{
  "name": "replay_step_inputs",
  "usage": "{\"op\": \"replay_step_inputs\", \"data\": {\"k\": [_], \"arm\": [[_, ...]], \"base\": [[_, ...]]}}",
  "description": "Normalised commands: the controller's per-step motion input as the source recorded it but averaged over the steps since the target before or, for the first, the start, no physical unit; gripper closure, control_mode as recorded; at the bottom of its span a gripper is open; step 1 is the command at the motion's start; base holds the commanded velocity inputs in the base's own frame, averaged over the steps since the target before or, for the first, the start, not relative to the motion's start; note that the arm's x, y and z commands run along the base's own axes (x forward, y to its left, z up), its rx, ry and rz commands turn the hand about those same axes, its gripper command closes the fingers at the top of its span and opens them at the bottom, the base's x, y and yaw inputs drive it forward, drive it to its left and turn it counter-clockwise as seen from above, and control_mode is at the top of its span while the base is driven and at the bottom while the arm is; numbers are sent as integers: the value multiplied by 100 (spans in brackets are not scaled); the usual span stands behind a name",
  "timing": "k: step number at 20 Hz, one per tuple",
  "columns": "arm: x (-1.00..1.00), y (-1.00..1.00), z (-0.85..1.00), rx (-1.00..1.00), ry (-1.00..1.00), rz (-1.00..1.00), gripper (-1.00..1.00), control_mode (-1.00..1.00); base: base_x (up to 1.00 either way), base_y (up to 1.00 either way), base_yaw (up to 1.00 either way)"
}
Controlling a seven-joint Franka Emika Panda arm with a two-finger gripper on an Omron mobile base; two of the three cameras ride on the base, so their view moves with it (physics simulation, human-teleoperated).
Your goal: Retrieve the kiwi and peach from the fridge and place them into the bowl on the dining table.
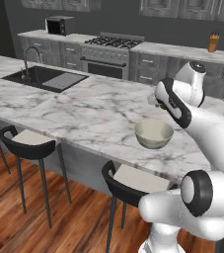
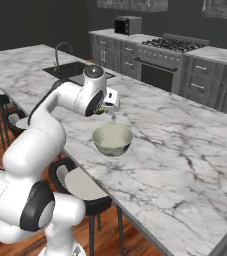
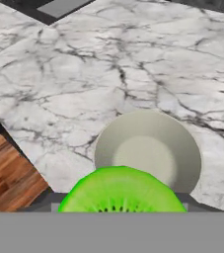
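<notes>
The gripper (image 2: 104, 111) grips the kiwi (image 3: 122, 190) — its bright green cut face turned toward the hand camera, long axis lying across the jaws — just above the bowl (image 3: 148, 150), at its 6 o'clock rim, on the dining table (image 3: 59, 84).

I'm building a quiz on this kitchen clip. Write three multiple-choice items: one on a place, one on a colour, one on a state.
1. Where does the bowl stand?
A. on the dining table
B. in the sink
C. on a stool

2. What colour is the kiwi face seen in the hand view?
A. orange
B. bright green
C. purple

3. What is in the bowl?
A. a peach
B. two fruits
C. nothing

Answers:
1 A, it sits on the marble top near the edge.
2 B, the cut face is green, held at the end effector above the bowl.
3 C, its inside is bare in the hand view.
</notes>
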Motion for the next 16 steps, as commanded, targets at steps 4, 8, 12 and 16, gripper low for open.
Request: {"op": "replay_step_inputs", "data": {"k": [4,8,12,16], "arm": [[16,-10,-55,0,22,-2,100,-100],[3,-7,-47,0,16,-3,100,-100],[8,-4,-51,0,10,-2,100,-100],[12,0,-48,0,13,-2,100,-100]], "base": [[0,0,0],[0,0,0],[0,0,0],[0,0,0]]}}
